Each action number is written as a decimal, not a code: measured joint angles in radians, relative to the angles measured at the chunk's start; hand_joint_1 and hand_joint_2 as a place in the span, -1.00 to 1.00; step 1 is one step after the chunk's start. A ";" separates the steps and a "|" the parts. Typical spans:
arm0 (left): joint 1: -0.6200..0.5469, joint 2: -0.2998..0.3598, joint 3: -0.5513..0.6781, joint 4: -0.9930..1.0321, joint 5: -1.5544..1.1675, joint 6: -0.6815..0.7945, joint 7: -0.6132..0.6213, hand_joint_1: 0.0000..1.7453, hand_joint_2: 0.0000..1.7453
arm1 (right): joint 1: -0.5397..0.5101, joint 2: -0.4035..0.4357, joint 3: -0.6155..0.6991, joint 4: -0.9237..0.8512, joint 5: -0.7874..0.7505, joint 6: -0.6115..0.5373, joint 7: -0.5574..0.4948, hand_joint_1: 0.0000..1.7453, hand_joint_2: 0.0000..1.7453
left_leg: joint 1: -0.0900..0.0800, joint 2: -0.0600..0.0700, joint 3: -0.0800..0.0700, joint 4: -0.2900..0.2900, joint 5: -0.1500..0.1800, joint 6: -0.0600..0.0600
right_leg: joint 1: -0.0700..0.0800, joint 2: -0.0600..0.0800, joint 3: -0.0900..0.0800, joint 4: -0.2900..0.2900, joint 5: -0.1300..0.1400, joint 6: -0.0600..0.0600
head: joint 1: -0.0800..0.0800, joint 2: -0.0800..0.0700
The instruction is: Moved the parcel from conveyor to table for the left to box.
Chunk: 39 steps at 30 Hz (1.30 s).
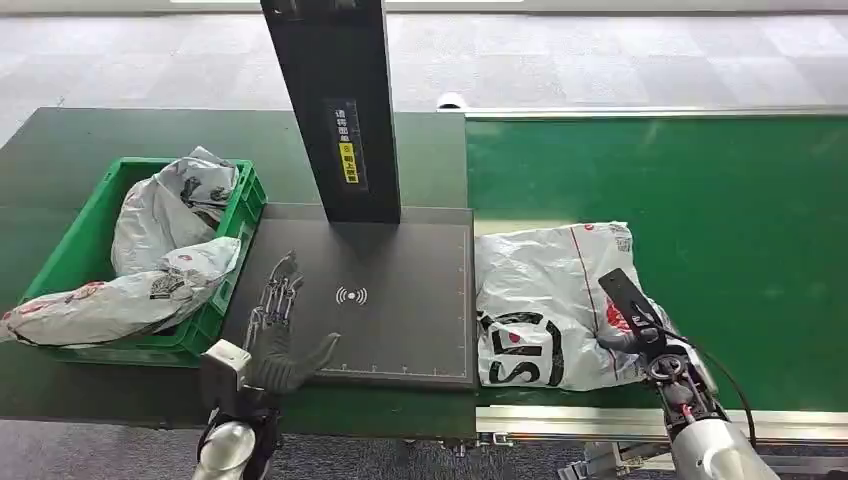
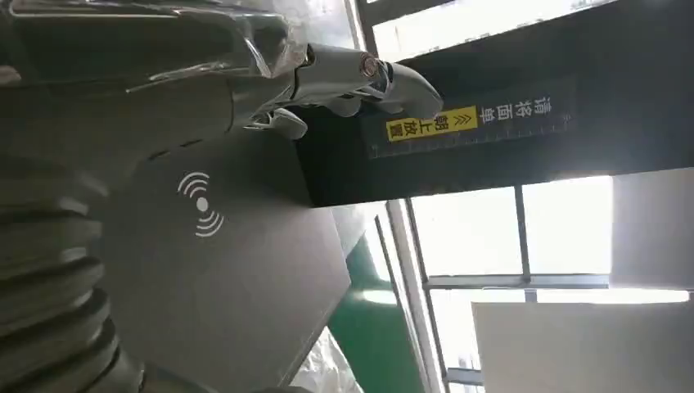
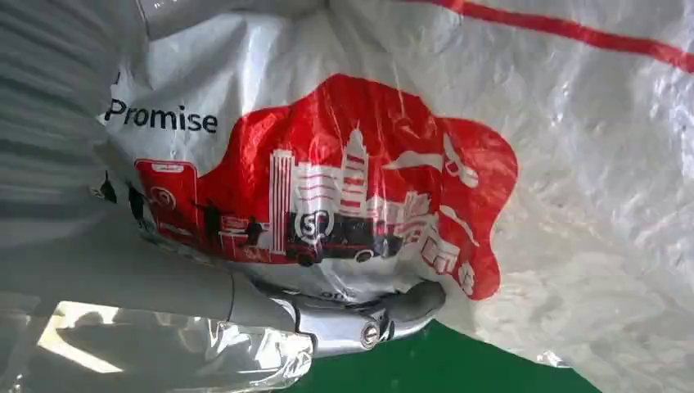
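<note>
A white plastic parcel [image 1: 540, 290] with red and black print lies on the green conveyor belt [image 1: 700, 190], at the belt's left end beside the dark scan pad [image 1: 400, 320]. My right hand [image 1: 640, 325] grips the parcel's near right corner, thumb on top. In the right wrist view a finger [image 3: 360, 323] hooks under the parcel's [image 3: 573, 164] edge above the belt. My left hand [image 1: 275, 335] hovers over the pad's near left corner, fingers spread, holding nothing. The left wrist view shows that hand [image 2: 327, 74] above the pad [image 2: 229, 278].
A green crate [image 1: 70, 250] holding grey parcels stands left of the pad on the dark green table. A black post [image 1: 335, 100] with a yellow label rises from the pad's far edge. The belt's metal rail runs along the near side.
</note>
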 measured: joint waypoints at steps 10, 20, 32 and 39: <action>0.000 0.007 -0.001 0.002 0.000 0.005 0.003 -1.00 1.00 | -0.005 -0.002 -0.010 0.000 -0.013 0.016 -0.038 1.00 1.00 | 0.000 0.000 0.003 0.000 0.000 0.000 | 0.000 0.000 0.002 0.000 0.000 0.000 | 0.000 0.000; 0.012 0.008 -0.003 0.000 0.006 0.014 -0.007 -1.00 1.00 | 0.059 0.044 -0.152 -0.145 -0.211 -0.097 -0.455 1.00 1.00 | 0.000 -0.001 0.000 0.000 0.000 0.000 | 0.000 0.000 0.000 0.000 0.000 0.000 | 0.000 0.000; -0.005 0.004 -0.017 0.011 0.010 -0.003 -0.029 -1.00 1.00 | 0.191 0.123 -0.268 -0.545 -0.556 -0.048 -0.698 1.00 1.00 | 0.000 -0.002 -0.001 0.000 0.000 0.000 | 0.000 0.000 -0.001 0.000 0.000 0.000 | 0.000 0.000; -0.014 0.003 -0.018 0.017 0.032 -0.021 -0.039 -1.00 1.00 | 0.328 0.209 -0.259 -0.974 -0.635 -0.178 -0.714 1.00 1.00 | 0.000 -0.002 -0.002 0.000 -0.001 0.000 | 0.000 0.000 -0.002 0.000 0.000 0.000 | 0.000 0.000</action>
